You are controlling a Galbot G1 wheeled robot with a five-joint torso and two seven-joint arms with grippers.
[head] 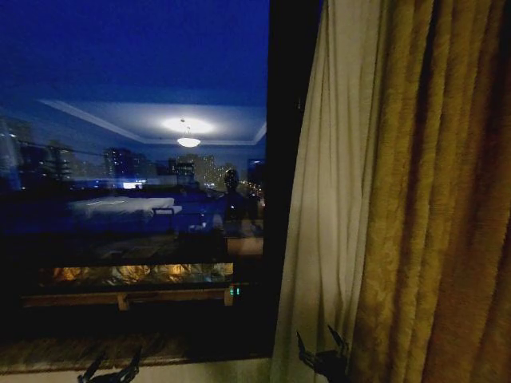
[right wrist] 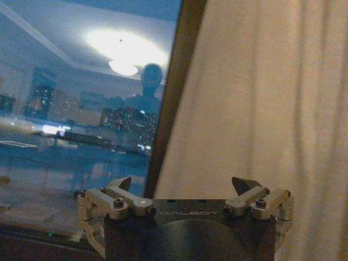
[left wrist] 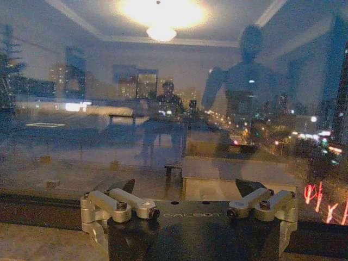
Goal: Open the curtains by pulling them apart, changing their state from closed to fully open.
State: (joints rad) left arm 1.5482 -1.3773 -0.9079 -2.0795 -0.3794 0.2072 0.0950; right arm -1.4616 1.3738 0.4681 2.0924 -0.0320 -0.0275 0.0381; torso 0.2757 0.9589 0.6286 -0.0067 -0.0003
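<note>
A sheer cream-white curtain (head: 327, 199) hangs gathered at the right of the window, beside the dark window post. The right wrist view looks onto this same curtain (right wrist: 261, 98), pleated and close. My right gripper (head: 321, 346) is low in front of the curtain's lower part. Its jaws are open in the right wrist view (right wrist: 184, 186), with nothing between them. Low at the left, in front of the sill, my left gripper (head: 109, 369) faces bare window glass. It is open in the left wrist view (left wrist: 185, 189), holding nothing.
A thick golden-brown drape (head: 435, 199) fills the right side, next to the sheer panel. A dark vertical window post (head: 283, 159) stands left of the curtain. The glass (head: 136, 120) shows a night city and room reflections. A stone sill (head: 48, 351) runs below.
</note>
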